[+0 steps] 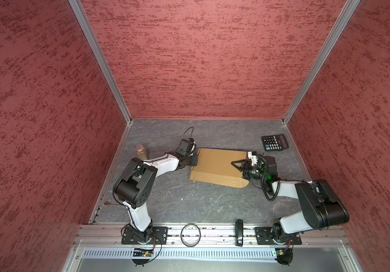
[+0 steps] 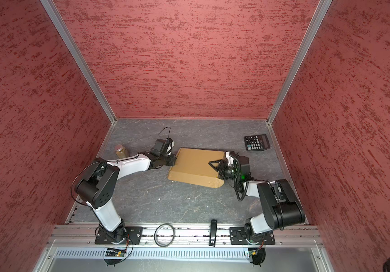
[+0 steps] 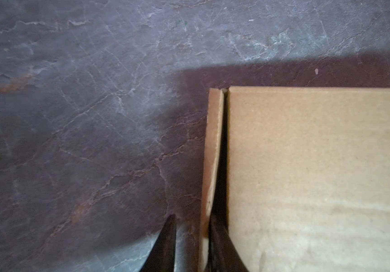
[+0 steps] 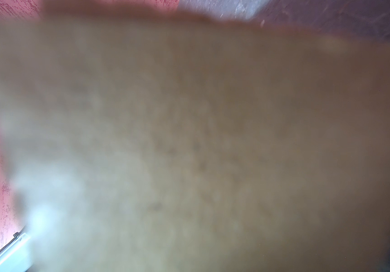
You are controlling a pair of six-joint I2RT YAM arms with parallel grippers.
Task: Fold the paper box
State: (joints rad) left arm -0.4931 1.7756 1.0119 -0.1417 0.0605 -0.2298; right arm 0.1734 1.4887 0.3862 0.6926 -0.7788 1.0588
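Observation:
The paper box [image 1: 217, 166] [image 2: 196, 164] is plain brown cardboard, lying mid-table with its lid panel down flat. A rounded tab sticks out at its near right corner. My left gripper [image 1: 195, 161] [image 3: 192, 219] is at the box's left end, open. One finger is outside the thin side wall [image 3: 212, 146] and the other is in the slit between that wall and the lid. My right gripper [image 1: 241, 170] is at the right end, jaws apart, with one triangular finger over the lid and the other low beside the end wall. Blurred cardboard [image 4: 189, 141] fills the right wrist view.
A black calculator [image 1: 274, 142] lies at the back right. A lidded jar [image 1: 141, 152] stands at the left edge behind my left arm. A dark ring [image 1: 190, 235] and a black bar [image 1: 239, 232] rest on the front rail. Red walls enclose three sides.

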